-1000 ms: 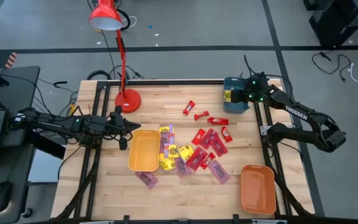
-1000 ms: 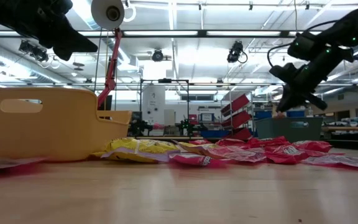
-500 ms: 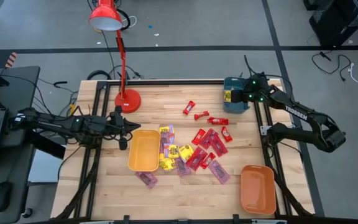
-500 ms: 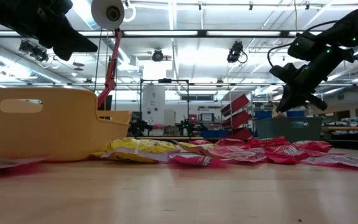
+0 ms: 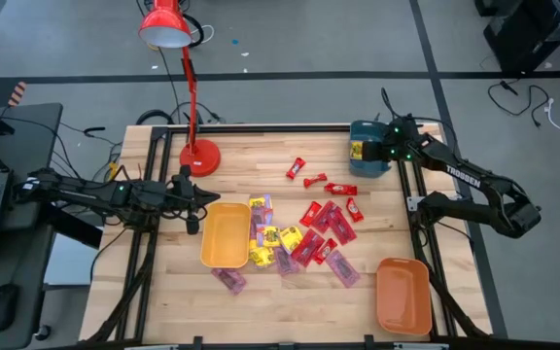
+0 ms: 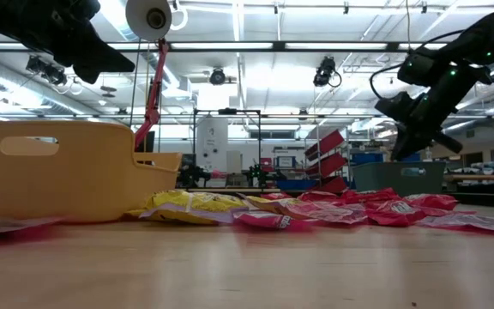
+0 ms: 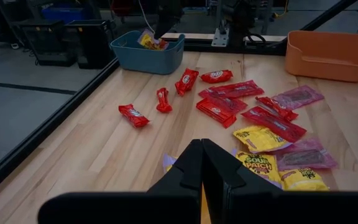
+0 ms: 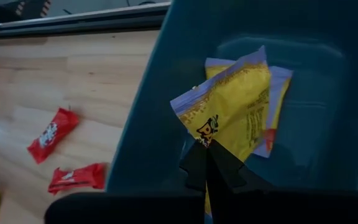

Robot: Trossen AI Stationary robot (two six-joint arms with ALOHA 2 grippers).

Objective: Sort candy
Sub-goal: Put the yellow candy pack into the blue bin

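The candy lies in a loose pile [image 5: 304, 238] at the table's middle: red wrappers, yellow packets and pinkish-purple packets [image 7: 294, 98]. Three red sweets [image 5: 314, 180] lie apart, nearer the far edge. My right gripper [image 5: 366, 152] is over the teal tray [image 5: 369, 167] at the far right, shut on a yellow packet [image 8: 235, 109]. Another yellow packet [image 8: 277, 102] lies in that tray. My left gripper [image 5: 194, 201] hangs shut and touches nothing, by the far left corner of the yellow-orange tray [image 5: 224, 233]. My right gripper pinches the yellow packet by one edge near a corner [image 8: 205, 138], between its two fingers. The fingers come from above, slanting down into the teal tray. The packet stretches away from the fingertips inside the tray's walls; whether it rests on the floor, I cannot tell.
A red desk lamp stands on its base [image 5: 199, 156] at the far left. An orange tray [image 5: 402, 295] sits at the near right corner. One purple packet lies near the yellow-orange tray's near edge. Bare wood shows along the near edge and left side.
My right gripper has shifted a little toward the table's right edge and slightly down over the teal tray, still shut on the yellow packet.
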